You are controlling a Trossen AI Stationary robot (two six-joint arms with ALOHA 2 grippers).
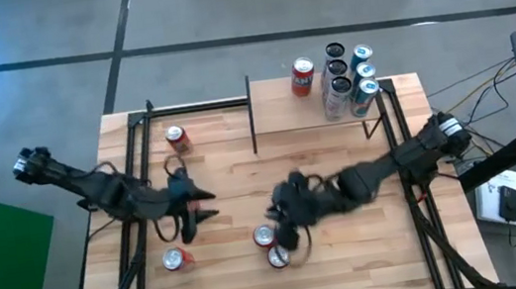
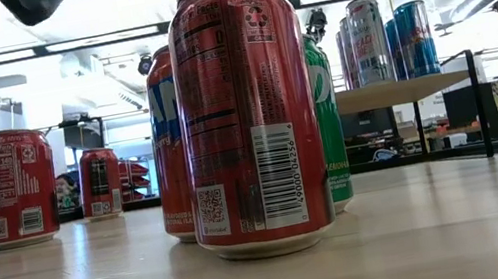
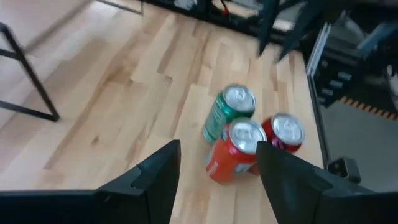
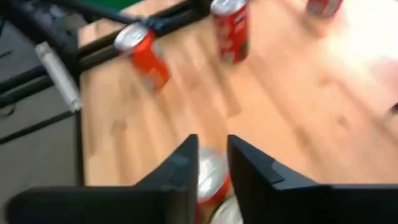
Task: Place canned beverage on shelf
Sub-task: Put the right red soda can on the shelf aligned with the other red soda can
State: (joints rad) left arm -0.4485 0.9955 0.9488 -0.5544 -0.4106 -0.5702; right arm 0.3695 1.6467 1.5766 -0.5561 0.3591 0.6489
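Observation:
Three cans stand upright together on the table near its front middle: a green one, an orange-red one and a red one. In the low view they are the big red can with the green can behind it. My right gripper is above this cluster, its fingers only a narrow gap apart, with a can top showing below them. My left gripper is open and empty to the cluster's left. The shelf stands at the far right and carries several cans.
A red can stands at the far left of the table and another at the near left. The shelf's black uprights rise at its left edge. Black frame rails run along both table sides.

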